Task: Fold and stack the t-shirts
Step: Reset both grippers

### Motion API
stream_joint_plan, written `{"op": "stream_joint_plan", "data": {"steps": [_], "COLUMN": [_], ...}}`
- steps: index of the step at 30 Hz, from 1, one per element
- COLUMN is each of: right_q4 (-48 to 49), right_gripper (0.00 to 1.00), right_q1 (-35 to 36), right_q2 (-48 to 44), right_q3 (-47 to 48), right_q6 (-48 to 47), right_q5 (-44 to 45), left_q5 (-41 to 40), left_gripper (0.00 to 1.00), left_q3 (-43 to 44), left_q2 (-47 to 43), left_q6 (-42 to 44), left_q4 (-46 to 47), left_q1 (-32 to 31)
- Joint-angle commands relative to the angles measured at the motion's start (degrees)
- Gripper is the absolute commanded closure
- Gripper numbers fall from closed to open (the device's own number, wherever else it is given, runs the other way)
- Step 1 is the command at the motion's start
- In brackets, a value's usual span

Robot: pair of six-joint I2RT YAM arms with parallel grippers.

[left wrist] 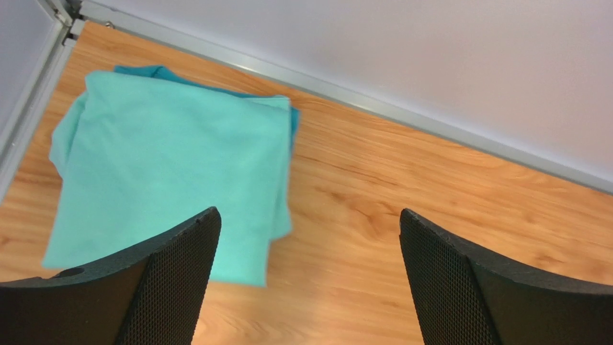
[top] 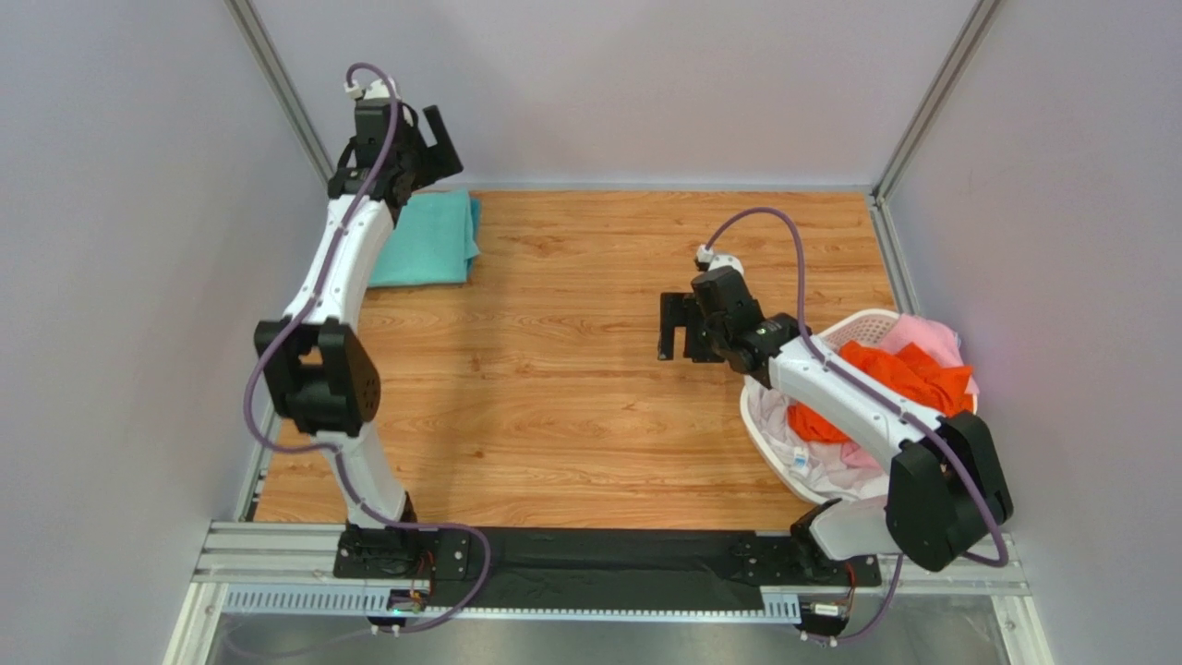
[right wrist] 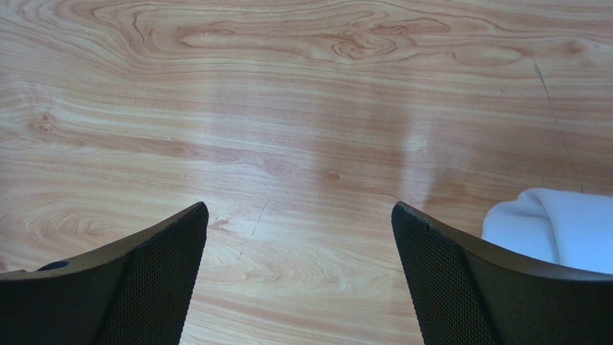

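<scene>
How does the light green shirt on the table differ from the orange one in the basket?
The mint t-shirt is folded flat; the orange t-shirt is bunched and crumpled. The mint one lies on the wooden table in its far left corner, on top of a darker teal t-shirt; the orange one sits in the white laundry basket at the right, among pale clothes. Both are plain cloth and lie untouched.
</scene>
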Motion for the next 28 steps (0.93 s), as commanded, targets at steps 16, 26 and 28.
{"op": "stream_joint_plan", "data": {"steps": [16,26,28], "right_q4": [6.4,9.0,9.4], "right_gripper": [0.0,0.0,0.0], "right_q1": [0.4,0.5,0.5], "right_q2": [-19.1,-21.1,-21.6], "right_q3": [-14.9,-17.8,-18.2], "right_q6": [6.4,7.6,7.5], "right_q5": [4.9,5.5,6.0], "left_q5": [-19.8,-26.2,-27.0], "left_gripper": [0.0,0.0,0.0], "left_q3": [-63.7,-66.1,-66.3], "left_q2": [-60.2,-67.9,-69.1], "left_q6": [-22.1,-22.9,-22.8], "left_q4": [-15.7,-19.7,-20.0], "left_q1": [-28.1,-28.1,-28.1]}}
